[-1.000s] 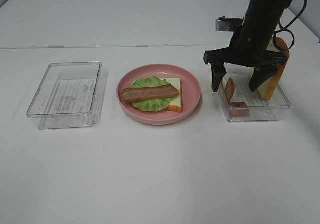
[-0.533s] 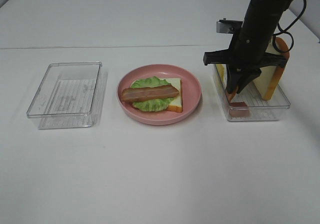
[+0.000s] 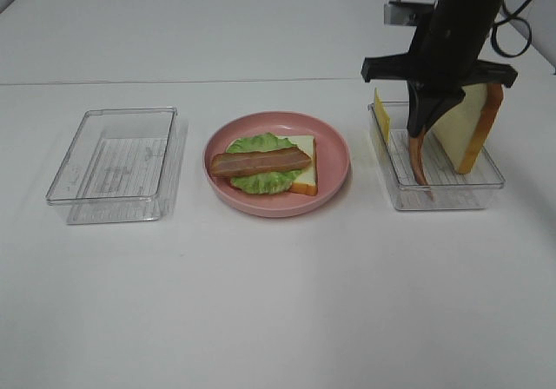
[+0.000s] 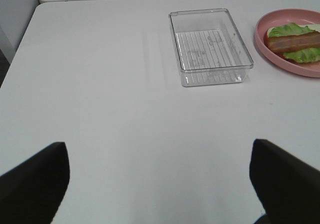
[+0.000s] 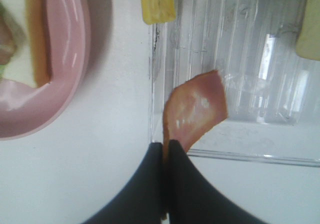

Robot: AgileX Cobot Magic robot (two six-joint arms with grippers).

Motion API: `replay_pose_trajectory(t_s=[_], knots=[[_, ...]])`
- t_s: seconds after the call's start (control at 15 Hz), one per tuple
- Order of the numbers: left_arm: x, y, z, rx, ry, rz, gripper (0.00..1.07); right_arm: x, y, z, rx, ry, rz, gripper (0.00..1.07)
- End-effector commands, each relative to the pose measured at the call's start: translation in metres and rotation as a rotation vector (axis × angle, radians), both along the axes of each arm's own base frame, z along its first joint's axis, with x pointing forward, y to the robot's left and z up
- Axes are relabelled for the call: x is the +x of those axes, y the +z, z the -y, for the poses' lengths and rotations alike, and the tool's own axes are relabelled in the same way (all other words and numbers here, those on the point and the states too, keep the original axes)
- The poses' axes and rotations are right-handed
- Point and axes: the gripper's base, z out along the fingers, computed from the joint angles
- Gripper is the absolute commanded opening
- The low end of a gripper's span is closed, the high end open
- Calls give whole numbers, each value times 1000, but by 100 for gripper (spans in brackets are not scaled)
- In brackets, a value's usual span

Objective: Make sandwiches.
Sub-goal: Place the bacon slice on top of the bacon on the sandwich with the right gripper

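White table (image 3: pixel 261 319) runs under everything, with a pink plate (image 3: pixel 337 141) near its middle carrying a bread slice (image 3: pixel 304 178), a lettuce leaf (image 3: pixel 261 181) over it and a bacon strip (image 3: pixel 261 161) lying across the top. Toward the left edge sits a clear box (image 3: pixel 113 168). Toward the right edge a second clear box (image 3: pixel 486 185) holds a yellow cheese slice (image 3: pixel 380 115) against its wall and a leaning bread slice (image 3: pixel 469 128). The right gripper (image 3: pixel 420 127) is pinched tight on another bacon strip (image 3: pixel 418 161), which dangles down into that box. The left gripper (image 4: pixel 160 171) hangs over bare table with its jaws spread wide, holding nothing.
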Motion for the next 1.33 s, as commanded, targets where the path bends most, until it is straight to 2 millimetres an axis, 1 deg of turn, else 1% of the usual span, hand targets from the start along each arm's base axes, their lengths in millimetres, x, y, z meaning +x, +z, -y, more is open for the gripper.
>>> replay_pose_trajectory(t_s=[0.07,0.13,0.2,0.27,0.33,0.4,0.47,0.53,0.6,0.67,0.73,0.87,0.93,1.0,1.13,1.2,1.27,1.33], knots=[[-2,0,0,0,-4,16,89,-11,32,-4,14,45,27,0],[-2,0,0,0,-4,16,89,-26,57,-20,31,93,74,0],[-2,0,0,0,-4,16,89,-30,63,-27,37,113,87,0],[-2,0,0,0,-4,16,89,-37,71,-43,49,150,108,0],[-2,0,0,0,-4,16,89,-44,78,-64,78,196,132,0],[-2,0,0,0,-4,16,89,-46,79,-72,98,207,141,0],[-2,0,0,0,-4,16,89,-51,81,-101,174,242,165,0],[-2,0,0,0,-4,16,89,-51,80,-117,223,256,167,0],[-2,0,0,0,-4,16,89,-50,78,-132,267,271,164,0],[-2,0,0,0,-4,16,89,-48,76,-140,288,281,162,0],[-2,0,0,0,-4,16,89,-41,71,-169,352,315,165,0],[-2,0,0,0,-4,16,89,-35,66,-188,384,335,166,0],[-2,0,0,0,-4,16,89,-31,59,-199,404,345,162,0],[-2,0,0,0,-4,16,89,-23,48,-211,427,349,153,0],[-2,0,0,0,-4,16,89,-15,38,-218,430,351,162,0],[-2,0,0,0,-4,16,89,-8,25,-222,426,348,163,0],[-2,0,0,0,-4,16,89,-2,15,-222,399,348,170,0],[-2,0,0,0,-4,16,89,0,11,-221,375,350,178,0]])
